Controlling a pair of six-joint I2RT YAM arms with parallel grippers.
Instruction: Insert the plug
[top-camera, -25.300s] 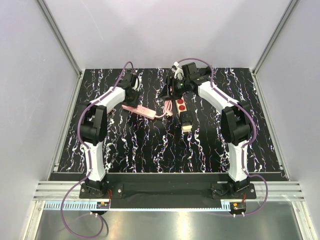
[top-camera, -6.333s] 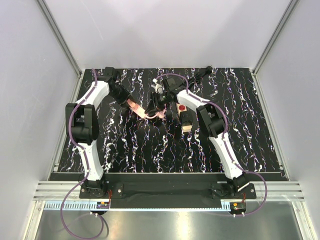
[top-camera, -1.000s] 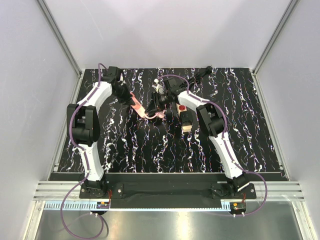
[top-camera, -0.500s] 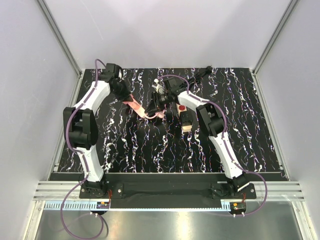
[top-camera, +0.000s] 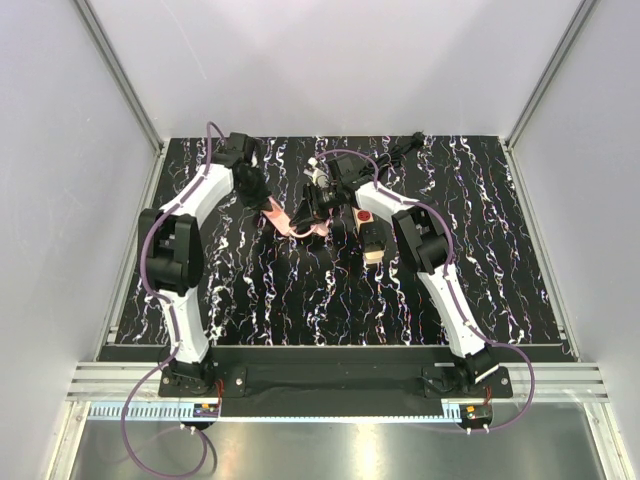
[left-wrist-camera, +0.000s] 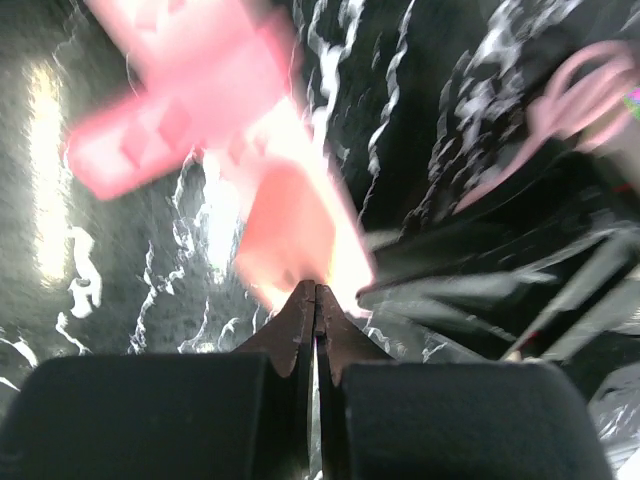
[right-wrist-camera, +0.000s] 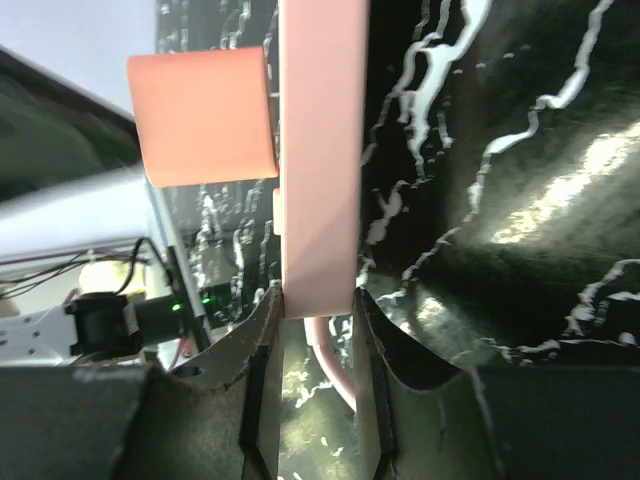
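A pink power strip (top-camera: 285, 220) hangs tilted just above the black marbled table (top-camera: 300, 300). My right gripper (top-camera: 316, 205) is shut on its cable end; in the right wrist view the strip (right-wrist-camera: 320, 150) stands between the fingers of that gripper (right-wrist-camera: 318, 300), with its pink cord (right-wrist-camera: 335, 360) running down. A salmon plug block (right-wrist-camera: 200, 115) sits against the strip's side. In the left wrist view my left gripper (left-wrist-camera: 316, 290) is shut and holds nothing, its tips right at the blurred salmon plug (left-wrist-camera: 295, 225), with the strip's sockets (left-wrist-camera: 170, 90) beyond. From above, the left gripper (top-camera: 258, 195) is at the strip's far end.
A beige power strip (top-camera: 372, 240) with a red switch (top-camera: 364, 214) lies just right of the pink one, under the right forearm. Black cables (top-camera: 405, 148) lie at the table's back edge. White walls and aluminium rails enclose the table.
The left arm's wrist has turned and risen a little, its gripper now shut by the pink strip's end. The right arm has come down, and the strip now hangs tilted.
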